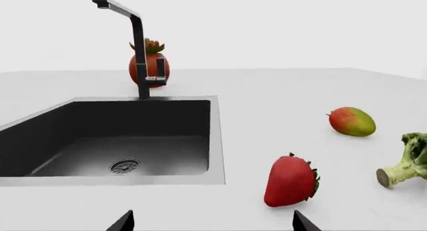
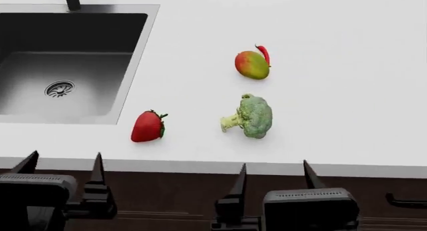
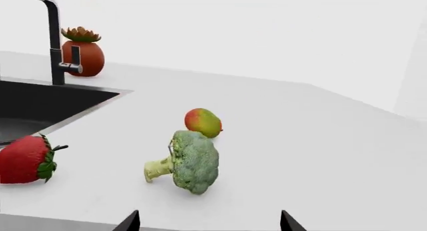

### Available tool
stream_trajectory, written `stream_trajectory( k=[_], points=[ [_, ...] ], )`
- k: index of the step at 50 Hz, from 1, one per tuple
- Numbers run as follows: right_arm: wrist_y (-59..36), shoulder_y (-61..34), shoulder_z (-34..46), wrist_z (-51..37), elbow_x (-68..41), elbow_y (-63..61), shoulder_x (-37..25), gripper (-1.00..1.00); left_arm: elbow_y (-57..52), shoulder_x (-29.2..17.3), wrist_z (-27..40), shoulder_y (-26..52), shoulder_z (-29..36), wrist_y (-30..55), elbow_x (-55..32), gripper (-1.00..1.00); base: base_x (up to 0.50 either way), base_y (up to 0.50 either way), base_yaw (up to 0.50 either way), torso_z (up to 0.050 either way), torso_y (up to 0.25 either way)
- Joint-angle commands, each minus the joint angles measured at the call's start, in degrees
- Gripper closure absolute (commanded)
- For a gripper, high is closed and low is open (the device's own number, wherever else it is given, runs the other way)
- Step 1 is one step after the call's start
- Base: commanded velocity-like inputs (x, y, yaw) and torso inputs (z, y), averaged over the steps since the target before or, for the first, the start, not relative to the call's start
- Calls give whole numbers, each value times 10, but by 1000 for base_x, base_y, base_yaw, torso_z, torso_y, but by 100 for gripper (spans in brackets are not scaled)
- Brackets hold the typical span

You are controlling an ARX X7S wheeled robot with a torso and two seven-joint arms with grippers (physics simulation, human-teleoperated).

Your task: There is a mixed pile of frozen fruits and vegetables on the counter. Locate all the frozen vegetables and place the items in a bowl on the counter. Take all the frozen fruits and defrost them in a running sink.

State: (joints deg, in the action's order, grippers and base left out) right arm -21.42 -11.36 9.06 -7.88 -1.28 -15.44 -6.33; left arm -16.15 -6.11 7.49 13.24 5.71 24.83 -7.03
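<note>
Both spread end effectors, left [image 2: 65, 163] and right [image 2: 275, 172], hang short of strawberry [image 2: 147, 126] and broccoli [image 2: 251, 116].

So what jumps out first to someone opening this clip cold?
Four bright foods on the white counter: a strawberry near the sink, a broccoli head, and a mango with a thin red chili against its far side. Both open grippers, left and right, hover at the counter's edge.

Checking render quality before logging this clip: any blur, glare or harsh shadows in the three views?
Head view: sharp, flat light, faint shadows under the strawberry and broccoli. Left wrist view: crisp, sink walls dark, no glare. Right wrist view: sharp, mango evenly lit.
</note>
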Motion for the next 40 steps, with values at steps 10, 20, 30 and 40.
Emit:
stream_trajectory(
  k=[10, 20, 30, 40],
  points=[
    [-130, -133, 0, 6, -17, -28, -11, -100, -57, -22, 8, 152, -27, 170, -44, -100, 350, -92, 0, 50, 42],
    [-134, -150, 6, 3, -18, -19, -14, -100, -30, -26, 3, 165, -36, 171, -59, -100, 500, -137, 0, 50, 41],
    [-162, -346, 1, 22, -31, 230, 1, -100, 242, -24, -18, 384, -9, 141, -36, -100, 196, -53, 0, 50, 41],
    [-146, -381, 27, 23, -23, 285, 3, -100, 297, -30, -22, 403, -16, 133, -43, -100, 278, -93, 0, 50, 41]
  ],
)
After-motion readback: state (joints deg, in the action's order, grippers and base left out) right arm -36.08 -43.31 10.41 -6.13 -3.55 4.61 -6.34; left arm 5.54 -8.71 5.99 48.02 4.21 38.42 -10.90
